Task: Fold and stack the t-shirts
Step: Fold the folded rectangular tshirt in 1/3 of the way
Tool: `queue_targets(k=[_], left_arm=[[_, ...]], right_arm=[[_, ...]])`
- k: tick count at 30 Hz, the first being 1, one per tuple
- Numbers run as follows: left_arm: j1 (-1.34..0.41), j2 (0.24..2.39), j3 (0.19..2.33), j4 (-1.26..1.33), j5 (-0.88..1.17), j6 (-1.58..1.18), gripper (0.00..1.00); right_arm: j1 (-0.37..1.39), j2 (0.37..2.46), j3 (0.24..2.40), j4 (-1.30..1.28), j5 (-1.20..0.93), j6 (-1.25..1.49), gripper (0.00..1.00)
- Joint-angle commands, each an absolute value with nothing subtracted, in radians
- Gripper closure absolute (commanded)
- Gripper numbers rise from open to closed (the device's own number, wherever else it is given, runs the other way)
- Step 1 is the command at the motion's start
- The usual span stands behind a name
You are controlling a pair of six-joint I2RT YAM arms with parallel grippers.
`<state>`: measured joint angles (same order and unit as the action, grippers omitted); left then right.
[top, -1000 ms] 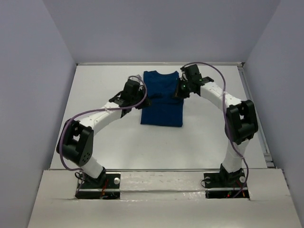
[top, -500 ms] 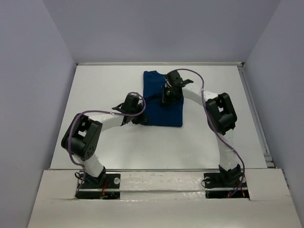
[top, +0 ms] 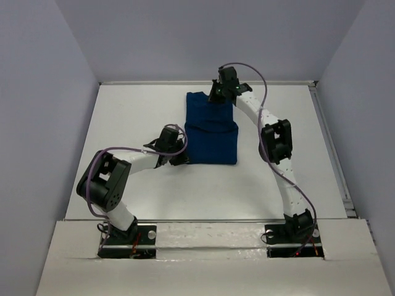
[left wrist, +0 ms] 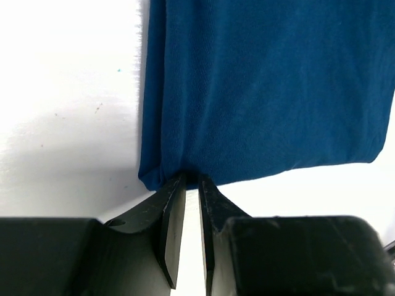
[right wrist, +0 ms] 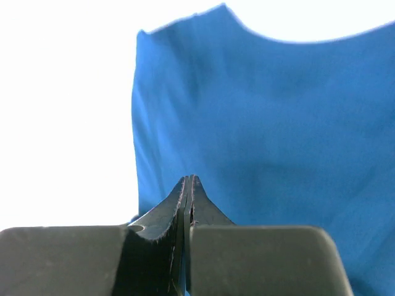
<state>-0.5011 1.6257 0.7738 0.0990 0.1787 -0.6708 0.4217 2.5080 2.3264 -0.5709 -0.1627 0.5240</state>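
Observation:
The dark blue t-shirt (top: pixel 210 131) lies flat mid-table as a narrow rectangle, plain side up, its print hidden. My left gripper (top: pixel 182 154) is at the shirt's near-left corner. In the left wrist view its fingertips (left wrist: pixel 192 179) are nearly together and pinch the hem of the t-shirt (left wrist: pixel 259 86). My right gripper (top: pixel 217 94) is over the shirt's far edge near the collar. In the right wrist view it (right wrist: pixel 189 179) is fully shut with no cloth seen between the fingers, just above the t-shirt (right wrist: pixel 271 123).
The white table (top: pixel 136 111) is walled on three sides. A metal rail (top: pixel 330 142) runs along its right edge. The right arm arches over the table right of the shirt.
My left gripper slid down the shirt's left edge to its near-left corner. My right gripper moved from the shirt's right side across its middle to the far collar edge.

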Motion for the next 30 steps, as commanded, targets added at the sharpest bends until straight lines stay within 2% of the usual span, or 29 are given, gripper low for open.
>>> queue_targets(k=[1,4,5,9,14,18,30], left_arm=[[-0.499,1.562,0.802,0.029,0.167,-0.655,0.83],[-0.499,1.545,0.865,0.002,0.152,-0.641,0.82],[-0.499,1.539,0.891,-0.024,0.152,-0.638,0.82],[-0.499,1.563,0.946,-0.041,0.156,-0.621,0.80],[-0.499,1.634,0.982,-0.034,0.181,-0.620,0.80],[-0.499,1.638,0.973,-0.028,0.175,-0.617,0.80],[-0.489,1.646,0.919,-0.041,0.138,-0.586,0.80]], right_arm=[[0.359,2.467,2.481,-0.554,-0.196,0.552,1.00],[0.359,2.306,2.219,-0.467,-0.264,0.522,1.00],[0.359,2.176,1.999,-0.384,-0.281,0.520,1.00],[0.359,1.953,1.633,-0.304,-0.317,0.483,1.00],[0.359,1.901,1.450,-0.342,-0.403,0.422,1.00],[0.359,1.916,1.411,-0.345,-0.373,0.413,1.00],[0.359,2.199,1.787,-0.425,-0.302,0.446,1.00]])
